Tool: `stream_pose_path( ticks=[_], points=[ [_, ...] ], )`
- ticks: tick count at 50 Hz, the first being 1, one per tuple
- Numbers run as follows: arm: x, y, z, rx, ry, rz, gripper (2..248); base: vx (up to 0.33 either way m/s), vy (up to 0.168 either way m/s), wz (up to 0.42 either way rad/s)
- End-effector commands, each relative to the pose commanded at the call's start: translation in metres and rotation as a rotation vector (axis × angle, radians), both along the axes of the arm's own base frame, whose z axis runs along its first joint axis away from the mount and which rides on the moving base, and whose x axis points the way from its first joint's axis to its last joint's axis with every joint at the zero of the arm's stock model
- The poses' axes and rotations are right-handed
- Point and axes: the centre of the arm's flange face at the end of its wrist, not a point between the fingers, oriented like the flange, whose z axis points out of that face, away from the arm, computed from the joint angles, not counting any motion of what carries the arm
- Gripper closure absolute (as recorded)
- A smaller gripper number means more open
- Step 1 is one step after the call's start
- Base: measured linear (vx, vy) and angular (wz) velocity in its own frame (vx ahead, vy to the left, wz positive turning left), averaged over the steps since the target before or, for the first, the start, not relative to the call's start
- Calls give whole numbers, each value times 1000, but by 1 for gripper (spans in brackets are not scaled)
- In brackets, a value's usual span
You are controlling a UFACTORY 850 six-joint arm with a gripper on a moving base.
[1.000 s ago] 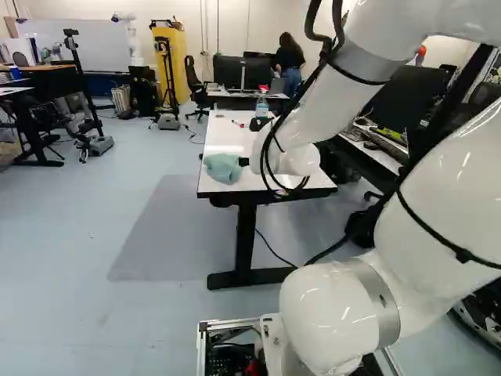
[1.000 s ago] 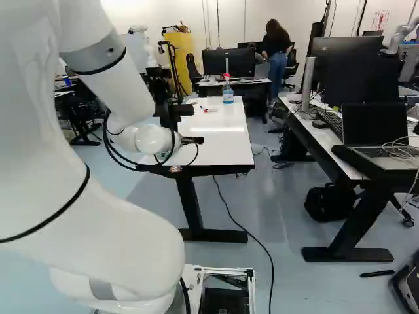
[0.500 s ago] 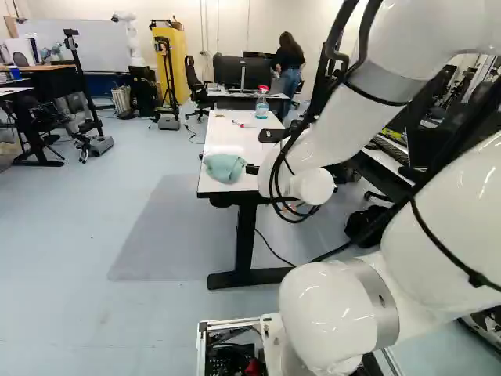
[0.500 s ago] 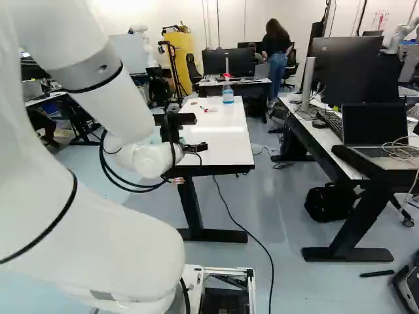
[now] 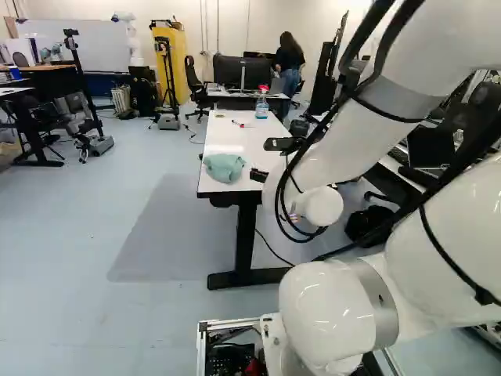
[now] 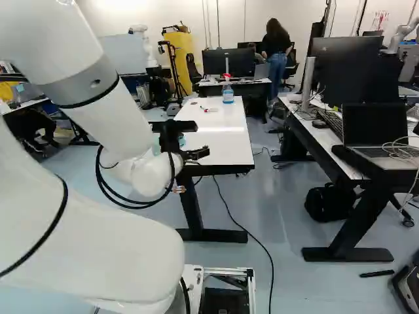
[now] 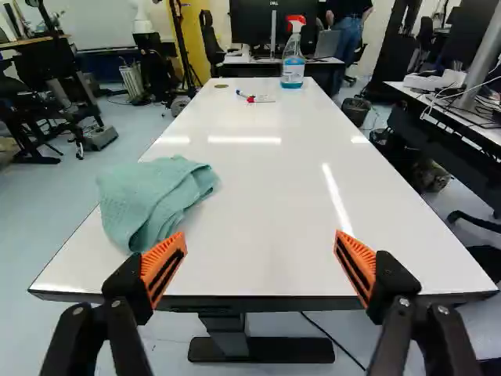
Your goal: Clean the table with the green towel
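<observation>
Towel [image 7: 153, 200] lay bunched by the near left corner of the table [image 7: 262, 168], where a finger's outward nudge could tip it over the edge. Right of it stood the gripper [image 7: 260, 244], spread wide; a long wipe might topple the spray bottle [image 7: 293, 63] near the far edge.

The green towel [image 5: 225, 167] lies crumpled by the white table's [image 5: 235, 141] near left corner. Right of it, the gripper [image 5: 257, 175] shows apart from the towel; the arm [image 5: 344, 137] hides the near right corner. A marker [image 5: 241, 124] lies toward the far edge, a spray bottle [image 5: 261, 107] by the far right corner.
</observation>
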Motion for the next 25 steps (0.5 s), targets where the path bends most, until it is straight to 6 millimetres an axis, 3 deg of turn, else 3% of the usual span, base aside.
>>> stream_pose_path(
  ticks=[25],
  points=[
    [-9,-2,-4,-1,-19,-5,3,0,0,0]
  ],
)
